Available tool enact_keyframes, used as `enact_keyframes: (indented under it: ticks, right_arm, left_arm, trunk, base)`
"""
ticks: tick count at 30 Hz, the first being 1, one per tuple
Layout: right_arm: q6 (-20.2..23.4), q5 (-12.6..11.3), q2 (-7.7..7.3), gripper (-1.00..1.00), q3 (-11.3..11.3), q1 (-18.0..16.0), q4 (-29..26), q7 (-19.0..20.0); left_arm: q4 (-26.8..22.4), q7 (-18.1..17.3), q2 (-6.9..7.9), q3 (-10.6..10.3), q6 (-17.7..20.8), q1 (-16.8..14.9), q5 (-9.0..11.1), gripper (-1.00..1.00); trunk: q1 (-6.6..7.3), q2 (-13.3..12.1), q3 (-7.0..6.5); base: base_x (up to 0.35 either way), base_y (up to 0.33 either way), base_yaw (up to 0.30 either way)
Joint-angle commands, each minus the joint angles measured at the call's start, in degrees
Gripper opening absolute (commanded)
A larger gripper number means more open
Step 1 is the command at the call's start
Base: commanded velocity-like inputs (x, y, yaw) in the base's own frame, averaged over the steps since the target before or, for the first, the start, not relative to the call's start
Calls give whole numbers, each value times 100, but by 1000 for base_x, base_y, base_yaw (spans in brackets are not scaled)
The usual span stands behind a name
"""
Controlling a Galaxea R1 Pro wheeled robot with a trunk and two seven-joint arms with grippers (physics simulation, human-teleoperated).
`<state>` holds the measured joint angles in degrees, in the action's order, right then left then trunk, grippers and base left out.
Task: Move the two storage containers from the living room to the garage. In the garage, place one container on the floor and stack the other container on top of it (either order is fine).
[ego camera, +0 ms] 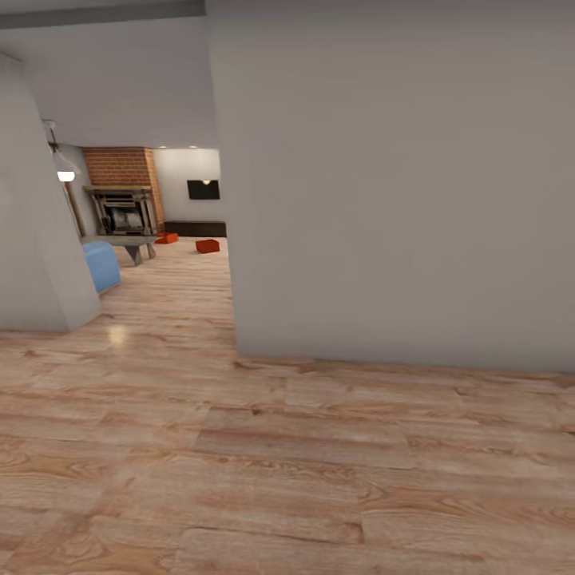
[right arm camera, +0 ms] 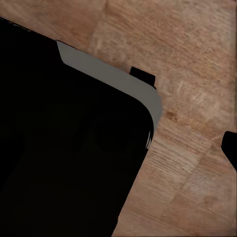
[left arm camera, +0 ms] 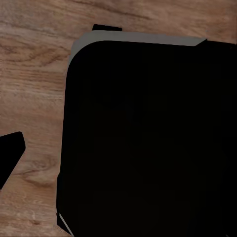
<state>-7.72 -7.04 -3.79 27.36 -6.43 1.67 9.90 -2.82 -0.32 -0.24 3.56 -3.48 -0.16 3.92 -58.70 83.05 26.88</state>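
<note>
Resting on wood planks [ego camera: 239, 447], 2 boxy orange-red bins [ego camera: 208, 246]; claw states unclear.

From head height, a forward and slightly downward look is taken along the light wood plank floor [ego camera: 263, 479], past a grey wall [ego camera: 399, 200] close ahead, toward a distant brick fireplace [ego camera: 121, 188]. Both wrist views are aimed straight down, close above the robot's black base [left arm camera: 148, 143], with the plank floor shared by all three views.

2 storage containers [ego camera: 208, 246], 1 fireplace [ego camera: 122, 208]
</note>
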Motion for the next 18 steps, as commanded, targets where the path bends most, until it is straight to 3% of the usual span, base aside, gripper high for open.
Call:
enact_keyframes:
  ticks: [1,18]
  right_arm:
    - [-35,-61,1,100,42,-7,18,30]
    - [-36,-61,1,100,42,-8,18,30]
  left_arm:
    - [1,-3,-2,31,-14,-2,39,100]
    - [1,-5,-4,31,-22,-2,30,100]
  trunk:
    - [-3,3,5]
    - [-3,3,5]
  base:
    - [322,0,251]
    - [322,0,271]
